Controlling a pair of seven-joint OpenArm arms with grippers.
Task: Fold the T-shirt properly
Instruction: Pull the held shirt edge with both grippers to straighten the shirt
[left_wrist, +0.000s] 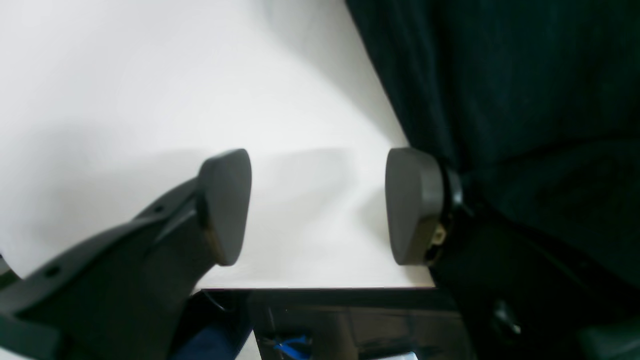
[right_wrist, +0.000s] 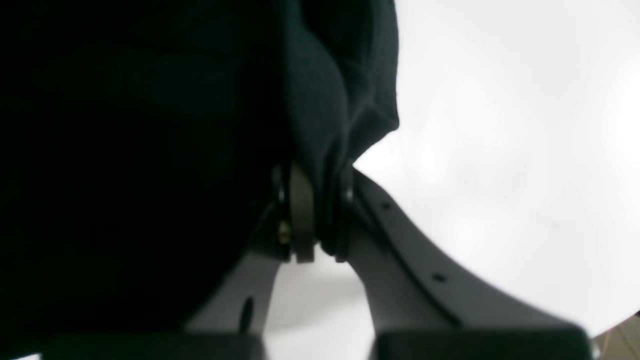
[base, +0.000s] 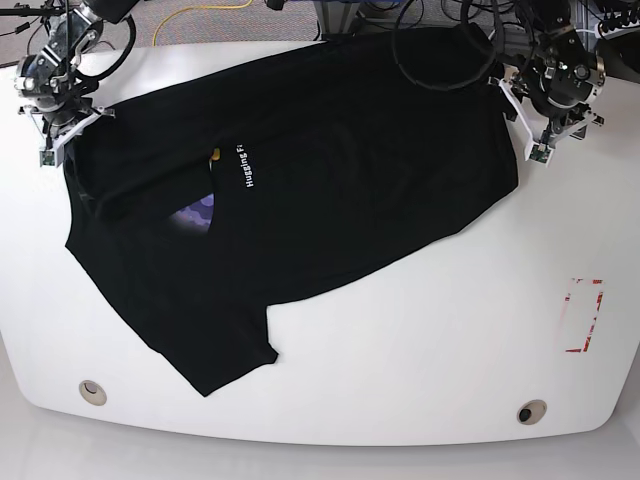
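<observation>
The black T-shirt (base: 320, 170) lies spread on the white table (base: 450, 330), with one part folded over so that white lettering (base: 243, 165) and a bit of purple print (base: 195, 212) show. My right gripper (base: 58, 128) is at the shirt's far left corner and is shut on a bunch of black cloth (right_wrist: 325, 150), with the jaws closed on it (right_wrist: 320, 220). My left gripper (base: 535, 135) is at the shirt's far right edge. It is open (left_wrist: 318, 205) over bare table, with one fingertip (left_wrist: 412, 205) against the shirt's edge (left_wrist: 500, 100).
A red-outlined mark (base: 582, 315) is on the table at the right. Two round holes (base: 92, 390) (base: 531, 411) sit near the front edge. Cables lie behind the table (base: 440, 30). The table's edge (left_wrist: 320, 288) runs just below my left gripper.
</observation>
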